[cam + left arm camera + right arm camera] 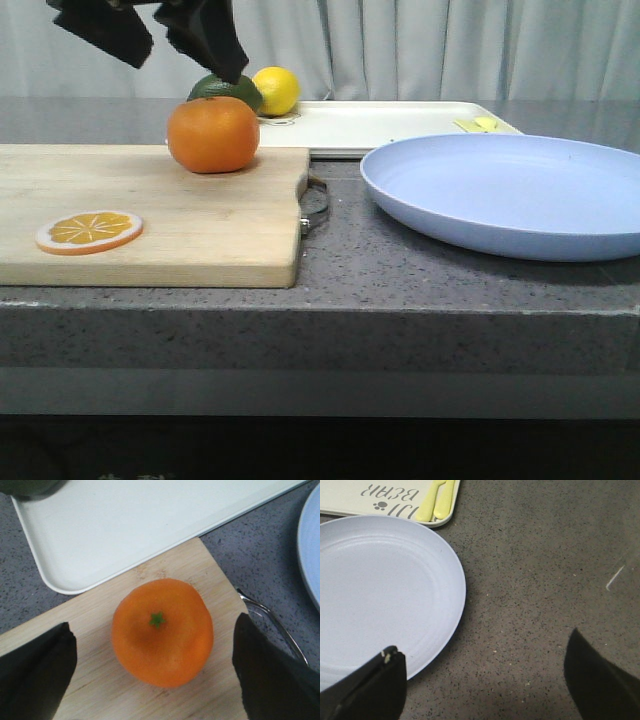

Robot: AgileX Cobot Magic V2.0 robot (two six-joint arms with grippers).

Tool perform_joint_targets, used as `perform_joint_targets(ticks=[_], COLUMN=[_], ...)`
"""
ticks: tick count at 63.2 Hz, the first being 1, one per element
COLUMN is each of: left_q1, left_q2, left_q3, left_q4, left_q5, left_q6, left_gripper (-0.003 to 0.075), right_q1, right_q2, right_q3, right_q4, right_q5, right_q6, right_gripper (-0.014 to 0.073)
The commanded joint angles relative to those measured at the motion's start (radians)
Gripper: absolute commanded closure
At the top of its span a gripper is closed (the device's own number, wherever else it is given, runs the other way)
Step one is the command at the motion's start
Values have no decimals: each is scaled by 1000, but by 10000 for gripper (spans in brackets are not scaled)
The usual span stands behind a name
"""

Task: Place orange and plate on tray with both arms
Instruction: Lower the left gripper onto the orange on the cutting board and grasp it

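Your left end effector (155, 680) spread above orange (161, 631), stem up | right end effector (485, 680) spread over plate (380, 605) edge | tray (370, 497) reads "BEAR"

The orange (162, 632) has bare cutting board (125, 700) on 2 sides; the tray (125, 530) edge sits close behind.

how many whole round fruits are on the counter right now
3: the orange on the cutting board, a yellow lemon and a green fruit behind it by the tray. More may be hidden.
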Motion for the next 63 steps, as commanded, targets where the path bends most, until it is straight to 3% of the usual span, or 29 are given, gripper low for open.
perform_joint_targets(ticks=[1, 35, 48, 63], left_q1=[-7, -9, -19, -107], left_q2=[9, 139, 141, 141], left_q3=[-79, -135, -140, -223], left_q4=[-34, -36, -48, -48], left_q5=[-28, 7, 20, 62], left_q6=[1, 1, 1, 20], left_gripper=[105, 113, 279, 293], right_q1=[-6, -6, -6, -6], right_q2=[-2, -2, -2, -2], right_q3=[-38, -38, -38, -38], right_q4=[-17, -17, -17, -17], right_q5=[-64, -65, -65, -65], right_q6=[-1, -1, -1, -1], right_gripper=[-51, -51, -51, -51])
